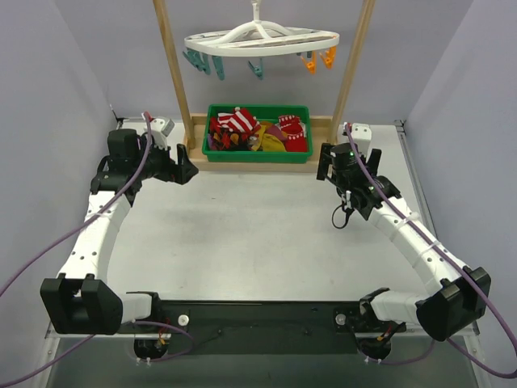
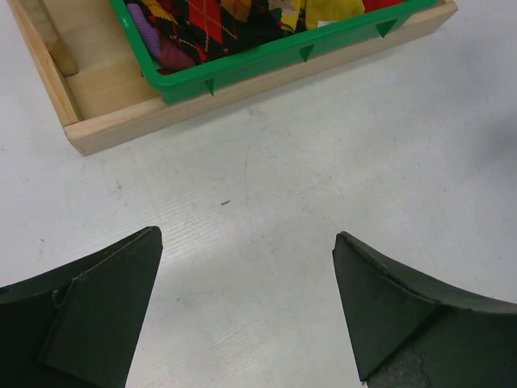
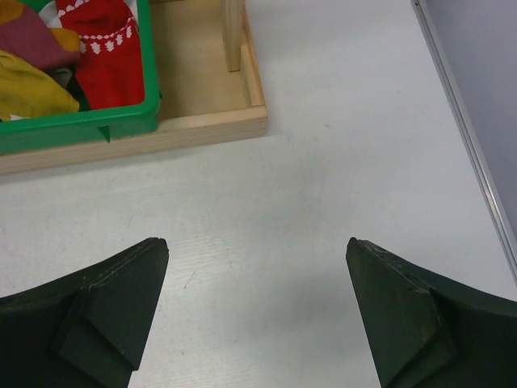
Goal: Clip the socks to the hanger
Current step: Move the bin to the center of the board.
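Top external: white table (image 1: 258, 238), lilac walls (image 1: 81, 56), hanger (image 1: 260, 37)

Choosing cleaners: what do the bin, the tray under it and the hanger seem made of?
Bin: glossy green plastic, with moulded ribs under the rim. Tray: pale, bare-looking wood with faint grain. Hanger: smooth white plastic, probably.

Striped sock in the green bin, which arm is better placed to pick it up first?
Left, probably. The striped sock lies in the left half of the bin, nearer the left pincer, which is open and empty beside that corner. The right pincer, also open, sits off the bin's right end.
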